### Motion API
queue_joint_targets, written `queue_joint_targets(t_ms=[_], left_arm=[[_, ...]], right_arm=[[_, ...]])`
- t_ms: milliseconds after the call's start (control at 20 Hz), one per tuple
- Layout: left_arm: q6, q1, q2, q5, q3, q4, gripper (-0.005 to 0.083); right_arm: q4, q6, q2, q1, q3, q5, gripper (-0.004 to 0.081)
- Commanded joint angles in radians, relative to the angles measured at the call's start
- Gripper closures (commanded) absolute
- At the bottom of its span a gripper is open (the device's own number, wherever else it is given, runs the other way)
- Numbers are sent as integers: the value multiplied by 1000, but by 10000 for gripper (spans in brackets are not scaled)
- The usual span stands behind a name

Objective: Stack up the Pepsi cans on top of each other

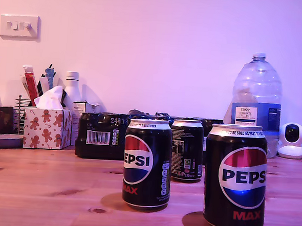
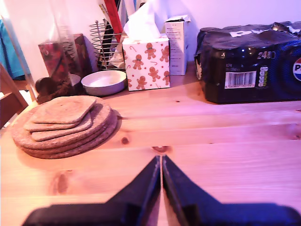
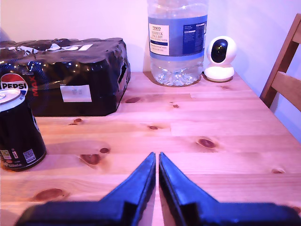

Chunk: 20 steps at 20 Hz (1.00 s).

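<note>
A: Cans first: where do they stand?

B: Three Pepsi Max cans, all upright on the pine tabletop (image 1: 44,188), none stacked. The nearest can (image 1: 235,178) and the middle can (image 1: 147,163) stand in front of the shrink-wrapped multipack (image 1: 101,135); the far can (image 1: 186,151) stands just before it, between the other two.

A: And beyond the multipack?

B: A gingerbread-print tissue box (image 1: 47,127) beside one end, a large water bottle (image 1: 256,101) and a small white camera (image 1: 292,140) past the other.

A: Your tools?

B: My first tool (image 2: 161,162) is pressed together over bare wood near the cork mats (image 2: 66,125). My second tool (image 3: 156,159) is likewise pressed together, holding nothing.
</note>
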Motion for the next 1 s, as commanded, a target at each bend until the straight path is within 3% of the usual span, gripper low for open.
queue_joint_targets(t_ms=[0,200,400,600,950], left_arm=[[-32,3,-5,60,-19,14,785],[-132,2,-5,240,-18,108,785],[-221,2,-5,391,-19,163,785],[-261,-32,-5,512,-18,231,793],[-225,-266,-4,477,-14,237,793]], right_arm=[[29,62,-6,-6,-11,-49,782],[105,147,-6,-5,-11,-192,782],[95,289,-6,-4,-11,-246,782],[105,305,-6,13,-10,-333,782],[-8,283,-6,112,56,-307,783]])
